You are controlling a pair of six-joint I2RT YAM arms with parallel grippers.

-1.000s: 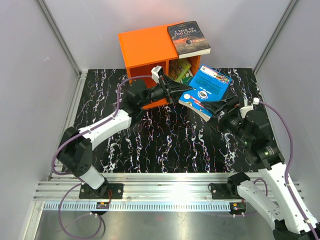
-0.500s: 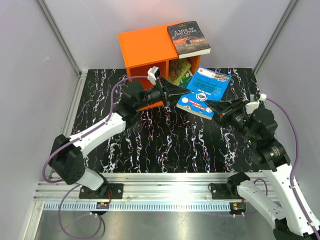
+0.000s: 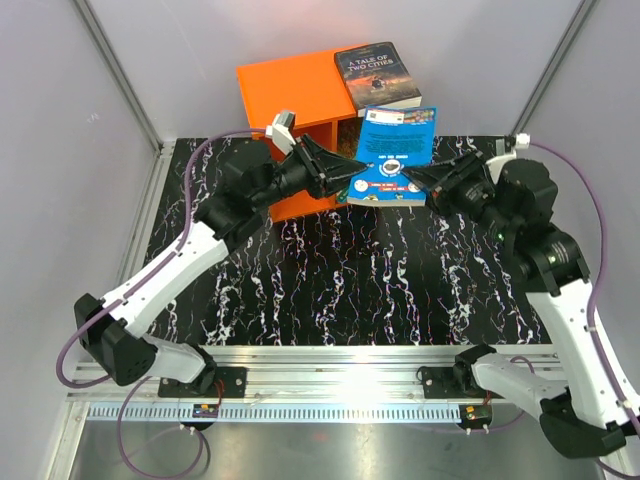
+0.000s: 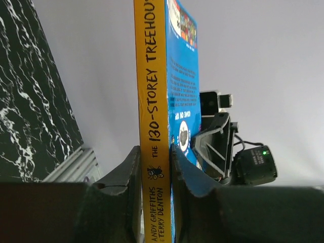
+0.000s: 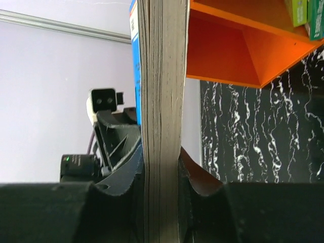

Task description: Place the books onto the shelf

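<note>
Mid-carry with blue book pinched by left gripper on spine, right gripper on page edge; next, slide toward 12 o'clock into shelf.

The blue book stood in front of the orange shelf in the top view and hid most of its right compartment, so little inside could be made out there. The left arm covered much of the shelf's left opening. In the left wrist view the spine title was cut off at the top edge after "TREEHOU", and the back cover's print was too small to read. In the right wrist view 2 greenish books were cropped by the top right corner.
</note>
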